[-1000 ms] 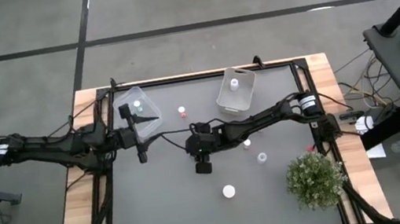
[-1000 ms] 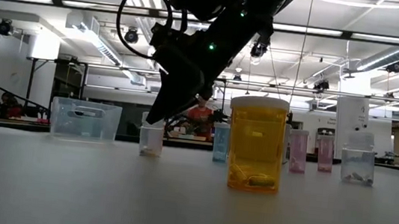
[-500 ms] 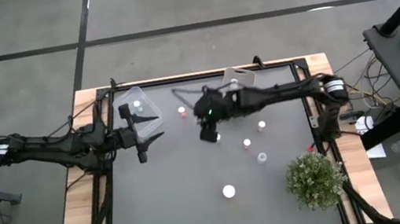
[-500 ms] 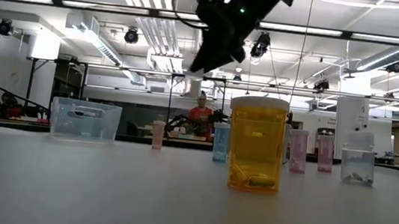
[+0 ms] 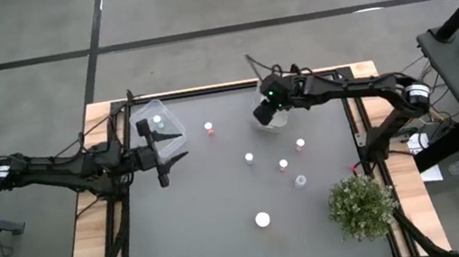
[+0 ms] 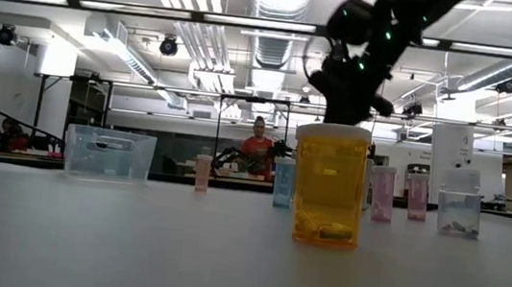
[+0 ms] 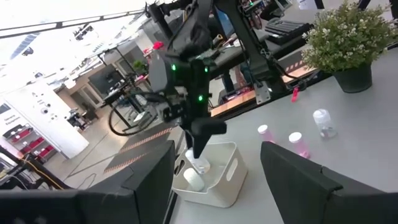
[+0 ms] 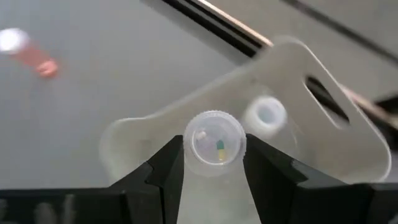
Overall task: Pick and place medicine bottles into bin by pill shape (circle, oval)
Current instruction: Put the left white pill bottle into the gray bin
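Observation:
My right gripper [image 5: 266, 107] is shut on a small clear bottle [image 8: 214, 142] with a yellow-green pill inside, above the off-white right-hand bin [image 5: 276, 120]. One white-capped bottle [image 8: 266, 115] lies in that bin. My left gripper [image 5: 168, 147] is open and empty beside the clear left-hand bin [image 5: 155, 119]. On the dark mat stand a pink bottle [image 5: 209, 129], several small white-capped bottles [image 5: 249, 156] [image 5: 300, 144] [image 5: 283, 164] and a wider white one [image 5: 263, 220]. In the low view an amber bottle [image 6: 329, 183] stands nearest. My right gripper pinches the clear bottle by its round side wall [image 8: 188, 146] between its two fingers. The fingers come from above, pointing down. The bottle is lifted clear and hangs over the inside of the right-hand bin [image 7: 214, 180], its clear end toward the wrist camera.
A bushy green plant [image 5: 361, 204] stands at the near right corner. A black frame rail runs along the far edge behind both bins. A person shows far off in the room [image 6: 257, 150]. A small clear bottle [image 5: 300, 180] stands near the plant.
My right gripper has risen from the middle of the mat with the clear bottle and gone toward the far right, ending over the right-hand bin. The bottle, on the mat a second ago, is now lifted clear.

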Robot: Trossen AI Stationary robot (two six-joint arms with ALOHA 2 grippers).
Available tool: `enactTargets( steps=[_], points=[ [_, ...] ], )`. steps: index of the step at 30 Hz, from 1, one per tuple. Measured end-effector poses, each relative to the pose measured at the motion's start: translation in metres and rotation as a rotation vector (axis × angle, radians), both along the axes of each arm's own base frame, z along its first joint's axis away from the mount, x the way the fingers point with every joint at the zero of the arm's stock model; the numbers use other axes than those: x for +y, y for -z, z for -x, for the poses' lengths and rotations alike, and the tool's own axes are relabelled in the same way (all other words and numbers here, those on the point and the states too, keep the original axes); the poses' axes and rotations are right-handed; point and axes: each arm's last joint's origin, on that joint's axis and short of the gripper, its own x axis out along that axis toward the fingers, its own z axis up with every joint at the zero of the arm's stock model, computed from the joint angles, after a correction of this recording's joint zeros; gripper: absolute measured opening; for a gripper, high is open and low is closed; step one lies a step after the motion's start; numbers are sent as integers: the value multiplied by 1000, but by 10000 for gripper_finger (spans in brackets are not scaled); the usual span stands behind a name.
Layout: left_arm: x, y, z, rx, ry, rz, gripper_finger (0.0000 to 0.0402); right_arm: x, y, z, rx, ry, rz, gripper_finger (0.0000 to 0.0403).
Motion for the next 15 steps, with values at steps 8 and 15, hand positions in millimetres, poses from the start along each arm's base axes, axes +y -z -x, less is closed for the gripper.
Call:
enactTargets(
  steps=[8, 15],
  points=[
    [0, 0, -1, -3, 0, -4, 223, -11, 33, 8, -65, 53, -42, 143],
    [0, 1, -4, 7, 0, -21, 223, -15, 54, -4, -6, 37, -66, 144]
  ],
)
